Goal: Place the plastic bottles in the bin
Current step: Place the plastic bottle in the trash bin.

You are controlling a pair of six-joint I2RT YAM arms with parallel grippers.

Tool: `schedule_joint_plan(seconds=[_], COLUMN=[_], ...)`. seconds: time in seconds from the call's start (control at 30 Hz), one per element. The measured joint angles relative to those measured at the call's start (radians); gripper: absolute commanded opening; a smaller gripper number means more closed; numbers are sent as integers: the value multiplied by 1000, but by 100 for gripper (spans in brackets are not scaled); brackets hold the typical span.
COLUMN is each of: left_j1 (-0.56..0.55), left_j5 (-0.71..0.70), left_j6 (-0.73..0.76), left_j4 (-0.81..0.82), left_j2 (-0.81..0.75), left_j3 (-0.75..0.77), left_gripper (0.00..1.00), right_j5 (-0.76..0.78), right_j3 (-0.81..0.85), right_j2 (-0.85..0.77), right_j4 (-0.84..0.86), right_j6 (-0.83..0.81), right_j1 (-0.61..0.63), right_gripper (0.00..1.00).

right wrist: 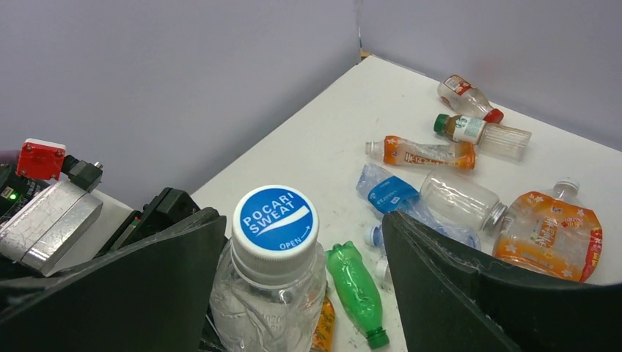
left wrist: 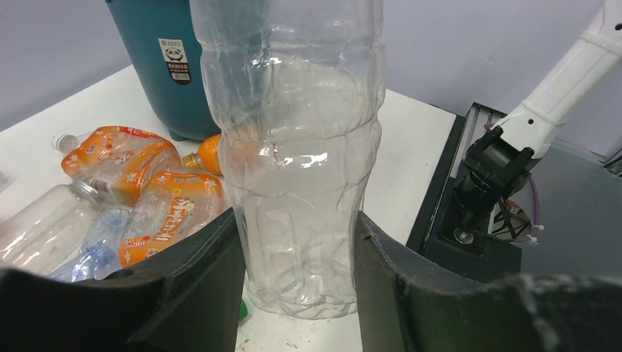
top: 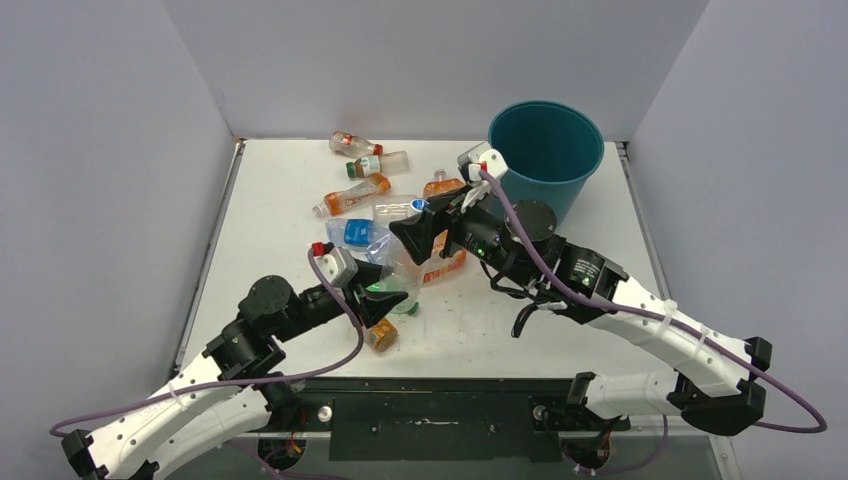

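A tall clear plastic bottle (left wrist: 297,147) with a blue-and-white cap (right wrist: 275,220) is held upright above the table. My left gripper (left wrist: 297,282) is shut on its base, a finger pressed against each side. My right gripper (right wrist: 302,224) is open around the bottle's top: its left finger is against the shoulder and its right finger (right wrist: 440,271) stands well clear. In the top view the left gripper (top: 385,300) is low on the bottle and the right gripper (top: 420,232) is at the cap. The teal bin (top: 545,150) stands at the back right, behind the right arm.
Several more bottles lie on the table: a red-capped one (top: 355,144), a green-capped one (top: 378,164), an orange-labelled one (top: 350,197), a blue-labelled one (top: 355,232), a crushed orange one (right wrist: 546,235), a green one (right wrist: 356,290) and an orange-capped one (top: 380,335). Walls close three sides.
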Motion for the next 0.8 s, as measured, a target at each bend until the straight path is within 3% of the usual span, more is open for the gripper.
schedule_joint_plan(seconds=[0.1, 0.4, 0.57, 0.8], left_j1=[0, 0, 0, 0], left_j5=[0, 1, 1, 2], left_j6=[0, 0, 0, 0], left_j4=[0, 0, 0, 0], left_j2=[2, 6, 7, 6], left_j3=[-1, -1, -1, -1], left_gripper=[0, 0, 0, 0], right_j5=[14, 33, 25, 20], right_j3=[-17, -26, -26, -26], right_j2=[-23, -63, -62, -49], right_j4=[4, 41, 46, 44], right_j6=[5, 35, 51, 60], right_j1=[0, -3, -3, -3], right_gripper=[80, 54, 60, 57])
